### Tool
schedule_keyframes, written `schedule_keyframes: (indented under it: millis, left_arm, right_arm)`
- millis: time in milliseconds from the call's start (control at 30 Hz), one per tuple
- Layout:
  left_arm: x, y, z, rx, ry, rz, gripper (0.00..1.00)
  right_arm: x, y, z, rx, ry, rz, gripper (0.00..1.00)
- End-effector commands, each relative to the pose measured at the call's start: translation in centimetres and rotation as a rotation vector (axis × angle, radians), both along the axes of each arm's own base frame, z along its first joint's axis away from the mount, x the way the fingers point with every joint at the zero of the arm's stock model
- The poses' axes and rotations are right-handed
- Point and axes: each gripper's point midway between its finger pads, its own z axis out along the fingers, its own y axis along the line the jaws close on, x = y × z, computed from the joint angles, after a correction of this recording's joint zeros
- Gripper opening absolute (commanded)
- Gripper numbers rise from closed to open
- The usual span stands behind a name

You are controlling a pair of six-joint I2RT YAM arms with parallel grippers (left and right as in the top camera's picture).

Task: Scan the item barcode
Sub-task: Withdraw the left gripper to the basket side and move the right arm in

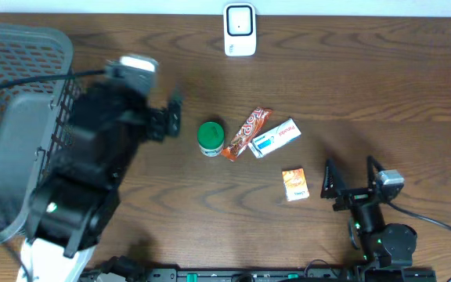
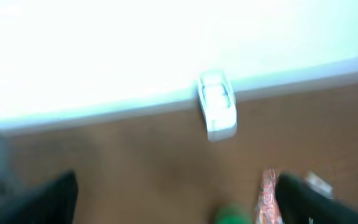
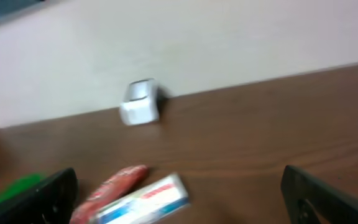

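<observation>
Blur smears both wrist views and my left arm (image 1: pixel 92 149), but the white-and-blue box (image 1: pixel 276 138) shows clearly from overhead; print on the red snack packet (image 1: pixel 246 133) and small orange box (image 1: pixel 294 184) cannot be read. All three lie between my arms by a green tub (image 1: pixel 211 138), well apart from the white scanner (image 1: pixel 239 30) at the far edge. My left gripper (image 2: pixel 176 180) and right gripper (image 3: pixel 179 174) both stand wide, holding nothing; the basket (image 1: pixel 22 125) is cut off at the left.
</observation>
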Motion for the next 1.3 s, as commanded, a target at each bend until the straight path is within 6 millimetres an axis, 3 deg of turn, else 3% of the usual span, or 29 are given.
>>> schedule_keyframes:
  millis: [0, 33, 133, 200, 267, 333, 533, 633, 767, 867, 1000, 1100, 1167, 1267]
  left_arm:
    - [-0.3, 3.1, 6.5, -0.051, -0.235, 0.128, 0.99]
    - [-0.3, 4.9, 9.2, -0.08, -0.344, 0.222, 0.98]
    - [-0.7, 8.8, 11.9, -0.017, -0.458, 0.42, 0.98]
    - [-0.7, 10.2, 11.8, 0.087, -0.451, 0.482, 0.99]
    - [-0.5, 11.3, 9.6, 0.24, -0.354, 0.496, 0.99]
    - [-0.4, 11.0, 9.1, 0.251, -0.345, 0.458, 0.99]
    - [-0.7, 8.0, 7.6, 0.159, -0.301, 0.264, 0.99]
    - [-0.5, 6.3, 6.7, 0.089, -0.272, 0.178, 0.99]
    - [-0.5, 4.8, 5.6, 0.045, -0.267, 0.096, 0.99]
    - [-1.1, 5.0, 5.5, 0.042, -0.288, 0.101, 0.99]
    - [-3.3, 6.2, 6.5, 0.031, -0.359, 0.13, 0.99]
    - [-5.4, 7.6, 7.6, 0.025, -0.424, 0.174, 0.99]
    - [-6.7, 8.5, 8.0, 0.022, -0.454, 0.205, 0.99]
    - [-8.0, 9.4, 8.2, 0.017, -0.482, 0.234, 0.99]
  right_arm:
    - [-0.9, 2.8, -0.7, 0.136, 0.069, 0.163, 0.99]
    - [-1.0, 3.1, -0.7, 0.149, 0.079, 0.182, 0.99]
    - [-1.1, 3.1, -1.0, 0.205, 0.126, 0.175, 0.99]
    - [-1.3, 2.8, -1.4, 0.212, 0.172, 0.149, 0.99]
    - [-1.8, 0.8, -2.0, 0.185, 0.271, 0.021, 0.99]
    - [-2.7, -1.2, -1.1, 0.168, 0.314, -0.106, 0.99]
    - [-6.4, -5.2, 5.1, 0.268, 0.356, -0.359, 0.99]
    - [-7.2, -5.1, 7.9, 0.257, 0.416, -0.364, 0.99]
    - [-6.2, -2.9, 9.9, 0.271, 0.498, -0.248, 0.99]
    - [-5.6, -1.5, 8.7, 0.281, 0.589, -0.182, 0.99]
    - [-4.8, -3.3, 6.4, 0.251, 0.673, -0.298, 0.99]
    - [-4.2, -2.3, 5.6, 0.281, 0.733, -0.258, 0.99]
    - [-4.5, -1.1, 4.6, 0.344, 0.81, -0.224, 0.99]
    - [-5.3, -1.3, 2.4, 0.477, 0.953, -0.327, 0.99]
